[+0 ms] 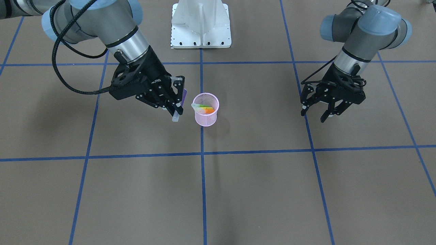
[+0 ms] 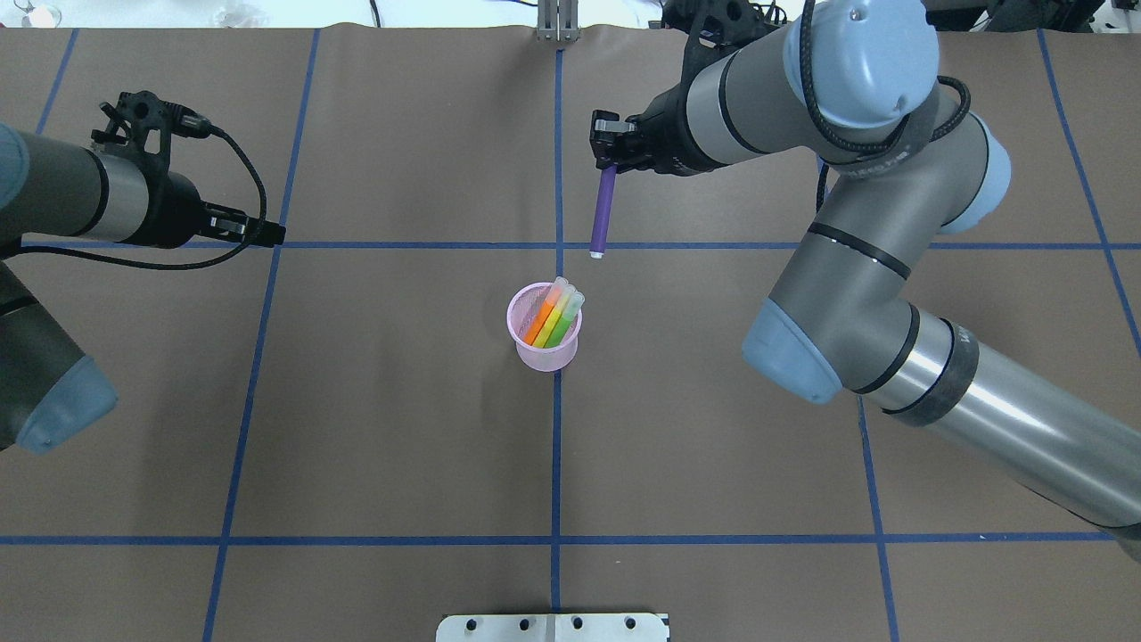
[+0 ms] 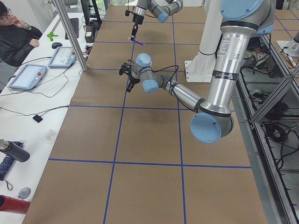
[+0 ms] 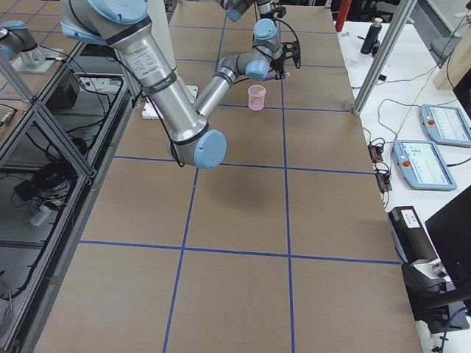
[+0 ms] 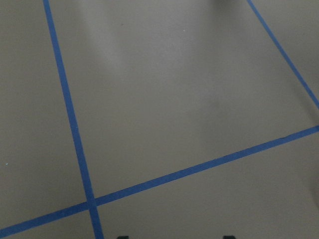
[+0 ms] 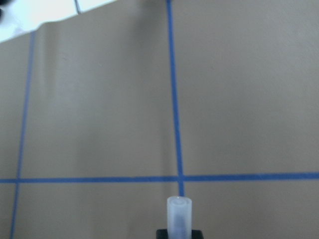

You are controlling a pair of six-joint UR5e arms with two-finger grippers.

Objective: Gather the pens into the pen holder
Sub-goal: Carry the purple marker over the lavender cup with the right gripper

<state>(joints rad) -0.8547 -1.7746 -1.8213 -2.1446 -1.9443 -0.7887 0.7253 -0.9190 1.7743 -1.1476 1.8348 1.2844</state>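
The pink mesh pen holder (image 2: 545, 343) (image 1: 205, 117) (image 4: 256, 97) stands upright at the table's middle. An orange pen (image 2: 540, 323) and a green pen (image 2: 562, 323) lean inside it, pale caps up. The right gripper (image 2: 608, 153) (image 1: 175, 98) is shut on the purple pen (image 2: 603, 209) (image 1: 184, 97) (image 3: 137, 41), which hangs in the air beside the holder, on the side away from the robot's base. Its translucent cap end (image 6: 179, 216) shows in the right wrist view. The left gripper (image 1: 313, 115) hovers open and empty, well off to the holder's left.
Blue tape lines (image 2: 556, 446) divide the brown table cover into squares. The robot's white base plate (image 1: 201, 27) sits at the table's edge. Beyond the far edge a person (image 3: 14, 37) sits at a bench with control tablets (image 3: 28, 77).
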